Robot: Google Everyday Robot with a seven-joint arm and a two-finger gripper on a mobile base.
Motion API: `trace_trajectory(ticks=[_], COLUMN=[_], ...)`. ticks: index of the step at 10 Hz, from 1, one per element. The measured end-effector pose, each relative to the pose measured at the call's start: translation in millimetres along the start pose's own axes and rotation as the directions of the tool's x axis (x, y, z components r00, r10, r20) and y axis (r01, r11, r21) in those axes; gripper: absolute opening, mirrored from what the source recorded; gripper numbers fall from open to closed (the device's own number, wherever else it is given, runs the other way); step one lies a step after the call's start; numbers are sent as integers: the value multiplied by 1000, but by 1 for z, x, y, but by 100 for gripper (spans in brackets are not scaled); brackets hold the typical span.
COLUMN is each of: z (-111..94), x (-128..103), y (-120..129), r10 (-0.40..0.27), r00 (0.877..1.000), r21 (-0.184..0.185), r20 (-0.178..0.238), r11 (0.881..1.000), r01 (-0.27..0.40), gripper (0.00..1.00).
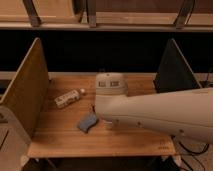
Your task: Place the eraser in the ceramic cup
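Note:
The eraser (87, 122), a small flat blue-grey pad, lies on the wooden table (60, 140) left of centre, towards the front. My white arm (165, 115) reaches in from the right and ends in a boxy wrist housing (111, 84) over the middle of the table. My gripper is at that end of the arm, just right of and above the eraser, hidden by the housing. No ceramic cup is in view; the arm covers the table's middle and right.
A white oblong bottle-like object (68, 98) lies left of the arm, behind the eraser. Upright wooden panels stand at the table's left (25, 92) and right (174, 67) sides. A dark shelf gap runs behind the table.

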Motion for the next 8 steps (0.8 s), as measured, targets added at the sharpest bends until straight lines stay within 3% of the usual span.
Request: trace_trajectory(ticks=[2, 3, 8], z=[0, 0, 0], x=[0, 0, 0], y=[0, 0, 0], r10=[0, 0, 0], r00=[1000, 1000, 1000], r21=[0, 0, 0], r20=[0, 0, 0], r11=[1000, 1000, 1000], r01=[0, 0, 0], gripper=[76, 80, 80])
